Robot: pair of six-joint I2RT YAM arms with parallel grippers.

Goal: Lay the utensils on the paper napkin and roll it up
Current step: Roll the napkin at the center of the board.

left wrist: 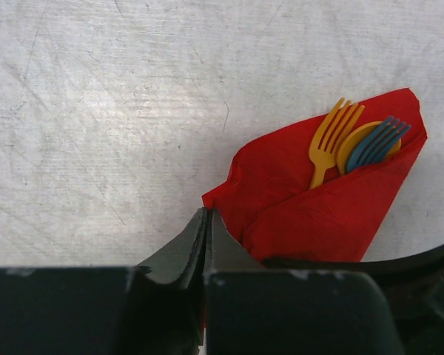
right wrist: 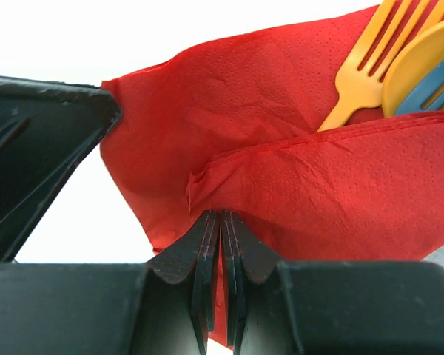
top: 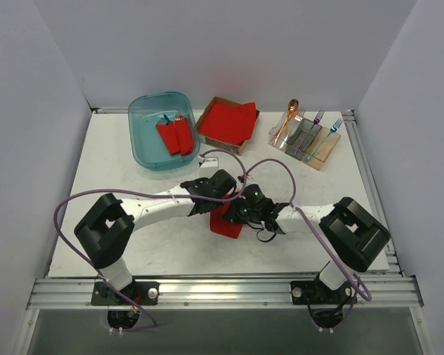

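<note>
The napkin lies near the middle of the table. It is folded over three utensils. A yellow fork, a spoon and a blue fork poke out of its open end, close together.

The left claw is squeezed tight on one corner of the napkin, and red paper shows between its fingers. The right claw is not quite shut. It seems to pinch the folded edge, but the paper there is hard to see. From above, the two claws are just beside each other over the napkin.

At the back of the table are a blue bin with red rolls, a box of red paper, and a rack with more utensils.
</note>
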